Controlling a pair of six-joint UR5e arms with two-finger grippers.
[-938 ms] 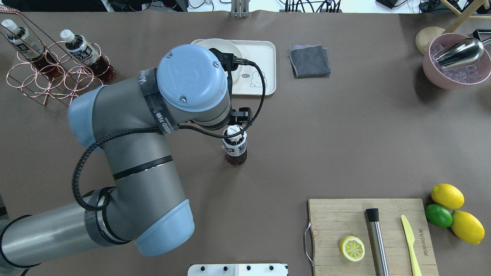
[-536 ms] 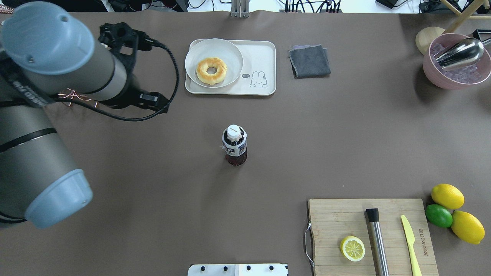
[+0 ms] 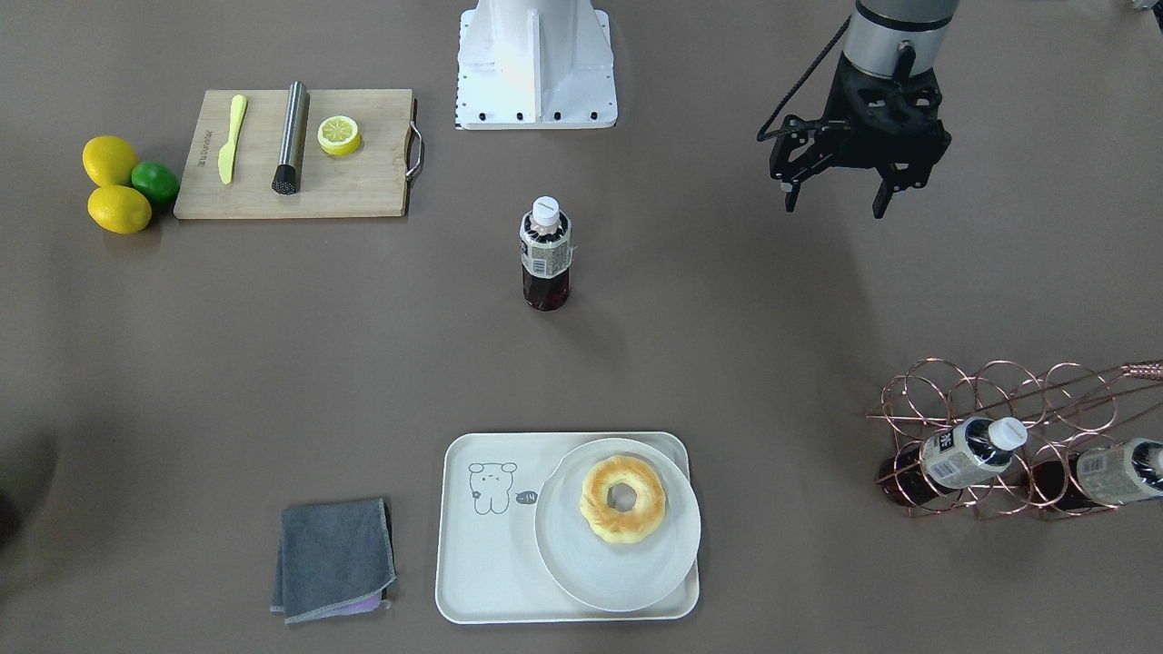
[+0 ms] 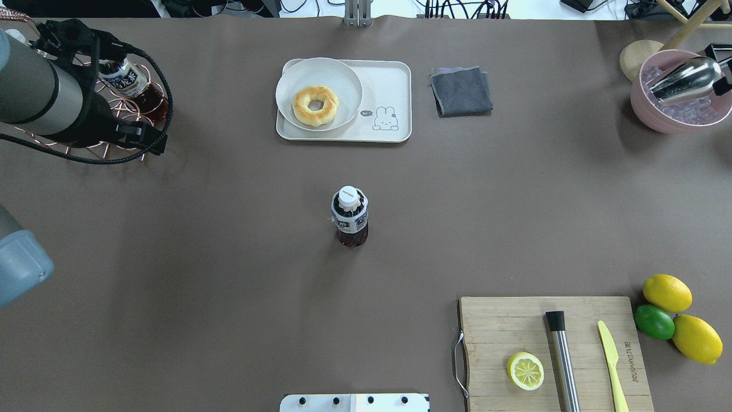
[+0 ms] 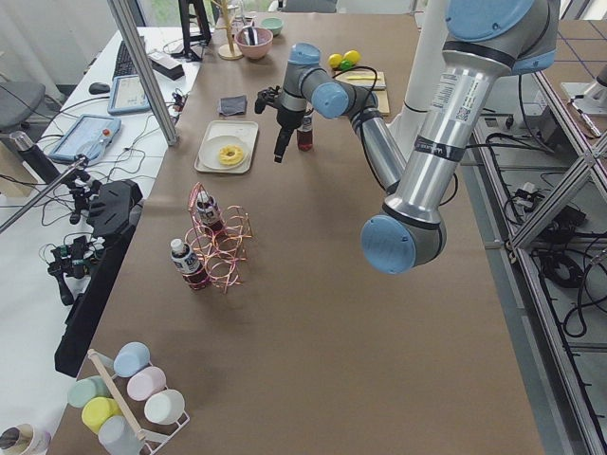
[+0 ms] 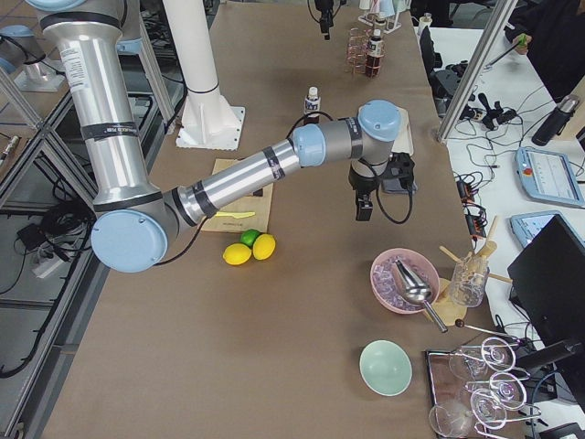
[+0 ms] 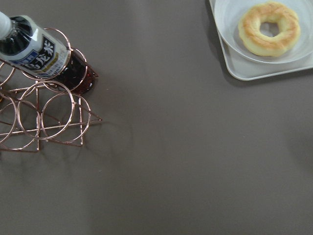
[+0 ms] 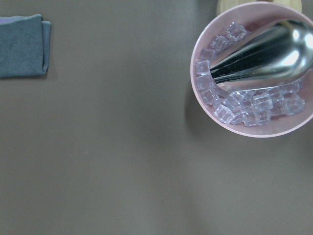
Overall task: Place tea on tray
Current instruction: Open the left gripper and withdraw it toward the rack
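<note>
The tea (image 3: 545,259) stands upright on the brown table (image 3: 273,363), white cap up, well apart from the tray (image 3: 486,572) on the robot's side of it, with nothing touching it. The tray carries a round white plate (image 3: 627,568) with a ring doughnut (image 3: 623,499) on its half toward the robot's left. Its other half, with the bear drawing (image 3: 492,487), is bare. The left gripper (image 3: 834,207) hangs above the table, its 2 fingers spread with nothing between them, well apart from the tray toward the robot's left. A copper wire rack (image 3: 999,400) on that same side of the tray holds 2 more bottles (image 3: 968,451), lying tilted. The right gripper (image 6: 363,208) shows only from the side, near a pink bowl of ice (image 4: 652,114); its fingers are apart
</note>
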